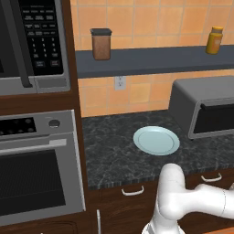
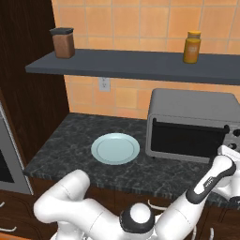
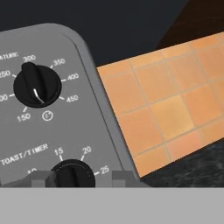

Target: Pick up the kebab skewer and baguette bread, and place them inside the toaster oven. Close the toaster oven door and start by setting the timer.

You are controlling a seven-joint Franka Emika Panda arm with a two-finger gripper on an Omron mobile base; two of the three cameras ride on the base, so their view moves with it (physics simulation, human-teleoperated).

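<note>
1. Orange tiles back a dark stone counter (image 1: 114, 151) in the left base view. A pale plate (image 1: 156, 140) lies bare on it, and the toaster oven (image 1: 201, 107) stands at the right with its door (image 1: 214, 119) shut. Neither the skewer nor the baguette can be made out through the dark glass, so I judge they are inside.

2. Seen from the right base view, the same toaster oven (image 2: 192, 124) sits just right of the plate (image 2: 115, 148). The arm reaches to the oven's right front corner, where its control panel is.

3. Close up in the hand view, the temperature knob (image 3: 36, 85) sits above the timer knob (image 3: 72, 174), marked "TOAST/TIMER". The gripper (image 3: 78, 178) has a fingertip on either side of the timer knob; whether the fingertips are pressing on it or standing slightly off I cannot tell.

4. Setting the timer looks like the step in hand. The next move calls for a firm pinch on that knob and a turn.
</note>
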